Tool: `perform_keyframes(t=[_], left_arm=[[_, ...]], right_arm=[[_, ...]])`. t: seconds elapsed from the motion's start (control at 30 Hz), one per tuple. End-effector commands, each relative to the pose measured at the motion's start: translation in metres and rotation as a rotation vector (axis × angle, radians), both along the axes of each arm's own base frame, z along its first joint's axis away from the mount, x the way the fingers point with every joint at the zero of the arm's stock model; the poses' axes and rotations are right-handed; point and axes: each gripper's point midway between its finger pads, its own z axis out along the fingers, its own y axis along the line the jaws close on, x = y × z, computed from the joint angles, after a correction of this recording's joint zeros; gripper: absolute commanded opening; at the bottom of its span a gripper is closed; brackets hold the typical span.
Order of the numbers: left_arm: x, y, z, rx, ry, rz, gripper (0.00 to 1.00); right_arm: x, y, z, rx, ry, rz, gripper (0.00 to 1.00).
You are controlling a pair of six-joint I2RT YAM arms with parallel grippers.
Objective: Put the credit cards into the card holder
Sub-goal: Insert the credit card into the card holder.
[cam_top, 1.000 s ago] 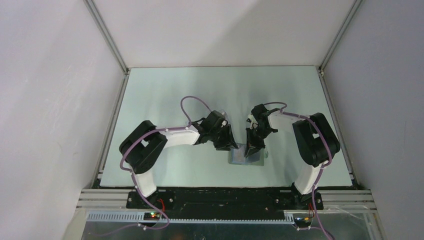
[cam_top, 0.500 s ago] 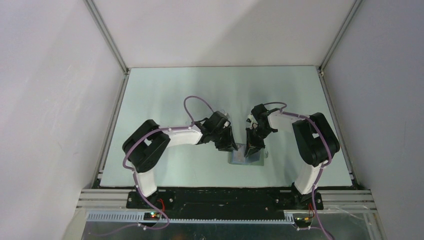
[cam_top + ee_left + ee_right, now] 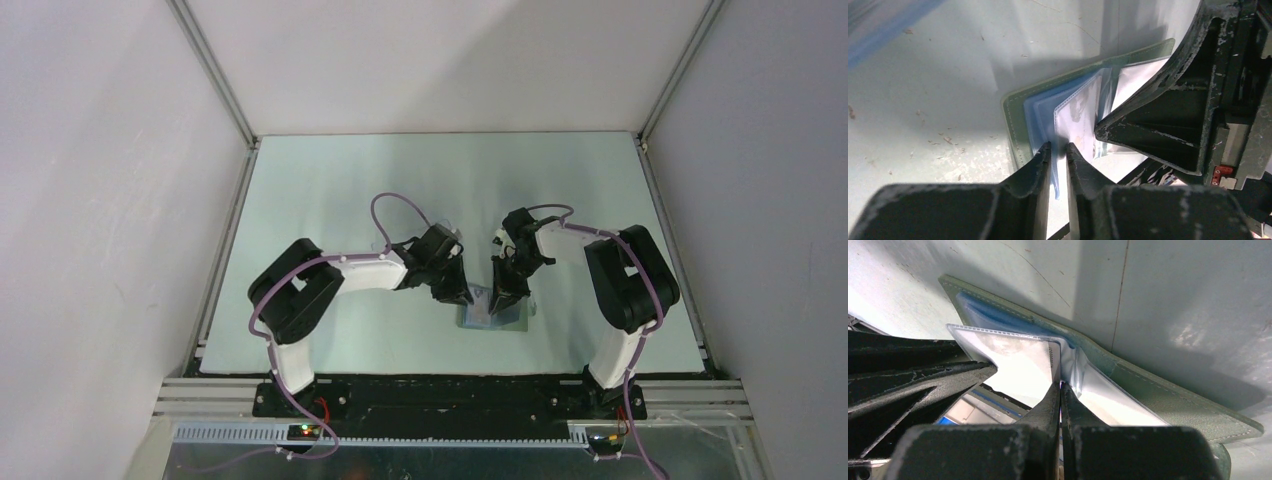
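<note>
The card holder lies open on the table between both arms: a grey-green cover with a light-blue inside and clear sleeves fanned upward. A pale whitish card shows inside the raised sleeve. My right gripper is shut on that sleeve's edge and holds it up. My left gripper reaches in from the holder's left end. Its jaws stand a narrow gap apart around the hanging edge of a light-blue sleeve. From above, the left gripper and right gripper nearly meet over the holder.
In the left wrist view the right gripper's dark fingers fill the right side, close to mine. A clear plastic item shows just behind the left wrist. Metal frame rails and white walls bound the pale table.
The left arm has shifted slightly right toward the holder, and its jaws have narrowed around the blue sleeve edge. The right gripper has kept its hold and place.
</note>
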Motion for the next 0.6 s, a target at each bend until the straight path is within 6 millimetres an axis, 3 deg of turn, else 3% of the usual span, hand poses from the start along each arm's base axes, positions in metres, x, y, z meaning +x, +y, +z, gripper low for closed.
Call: perform_keyframes(t=[0.0, 0.17, 0.33, 0.47, 0.57], left_arm=[[0.002, -0.024, 0.041, -0.101, -0.067, -0.052, 0.19], [-0.002, -0.037, 0.061, -0.155, -0.075, -0.090, 0.21], [-0.006, -0.044, 0.058, -0.167, -0.044, -0.112, 0.25], [-0.010, -0.049, 0.053, -0.174, -0.019, -0.122, 0.28], [-0.012, -0.053, 0.051, -0.185, -0.003, -0.136, 0.30]], right_arm=[[0.004, 0.000, -0.004, -0.014, -0.025, 0.022, 0.00], [0.005, 0.005, 0.006, 0.018, -0.038, 0.021, 0.00], [0.013, 0.005, 0.028, 0.028, -0.080, 0.019, 0.03], [0.022, -0.007, 0.053, 0.003, -0.139, -0.012, 0.10], [0.029, -0.031, 0.064, -0.070, -0.172, -0.079, 0.16]])
